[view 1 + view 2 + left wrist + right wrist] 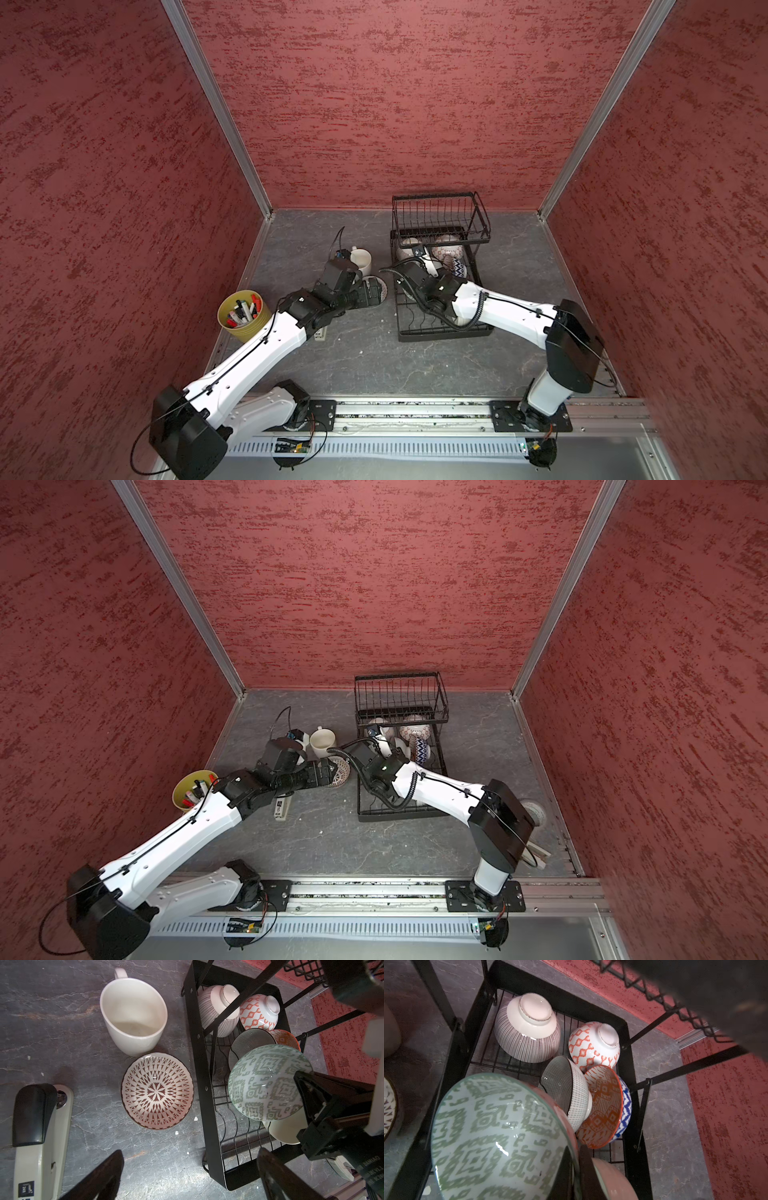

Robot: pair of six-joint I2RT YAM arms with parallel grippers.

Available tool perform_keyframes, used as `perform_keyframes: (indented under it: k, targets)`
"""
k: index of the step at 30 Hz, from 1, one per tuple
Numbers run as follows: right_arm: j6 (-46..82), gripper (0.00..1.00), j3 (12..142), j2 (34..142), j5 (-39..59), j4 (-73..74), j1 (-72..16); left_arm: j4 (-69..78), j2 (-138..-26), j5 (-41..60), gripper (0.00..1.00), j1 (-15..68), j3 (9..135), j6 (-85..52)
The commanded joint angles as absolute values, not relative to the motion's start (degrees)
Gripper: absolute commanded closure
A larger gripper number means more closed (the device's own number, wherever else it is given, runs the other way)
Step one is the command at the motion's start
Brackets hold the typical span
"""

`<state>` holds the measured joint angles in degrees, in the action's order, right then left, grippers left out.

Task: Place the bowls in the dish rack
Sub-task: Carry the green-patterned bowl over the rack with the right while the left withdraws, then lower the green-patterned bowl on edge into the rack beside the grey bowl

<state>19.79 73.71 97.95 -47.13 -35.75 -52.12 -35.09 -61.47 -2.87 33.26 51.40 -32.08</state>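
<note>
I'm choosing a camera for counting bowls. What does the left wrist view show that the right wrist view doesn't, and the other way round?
Only the left wrist view: the stapler, plus the cream mug and the brown-patterned bowl on the table in full. Only the right wrist view: the blue zigzag bowl. Both: the dish rack, the striped bowl, the orange-lattice bowl and the green-patterned bowl gripped by the right end effector.

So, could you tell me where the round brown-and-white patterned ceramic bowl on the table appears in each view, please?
In a top view: brown-and-white patterned bowl, mid-frame, beside cream mug.
In a top view: likewise.
Left wrist: centre.
Right wrist: left edge, cropped.
Landmark: black wire dish rack alongside.
</note>
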Motion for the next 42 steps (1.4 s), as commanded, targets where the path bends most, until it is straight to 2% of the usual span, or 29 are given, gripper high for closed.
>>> perform_keyframes:
  k: [1,17,42]
  targets:
    - [17.8,1.0,76.4,99.0,-53.8,-32.3,-52.8,-35.1,-60.2,-2.9,0.0,32.5,50.5,-32.3]
    - [12.4,1.0,81.8,107.3,-65.0,-32.0,-54.4,-35.6,-57.4,-2.4,0.0,29.6,47.9,-32.5]
    - [-10.3,1.0,78.2,113.2,-72.2,-8.8,-54.4,-35.2,-57.1,-1.0,0.0,27.4,46.7,-32.3]
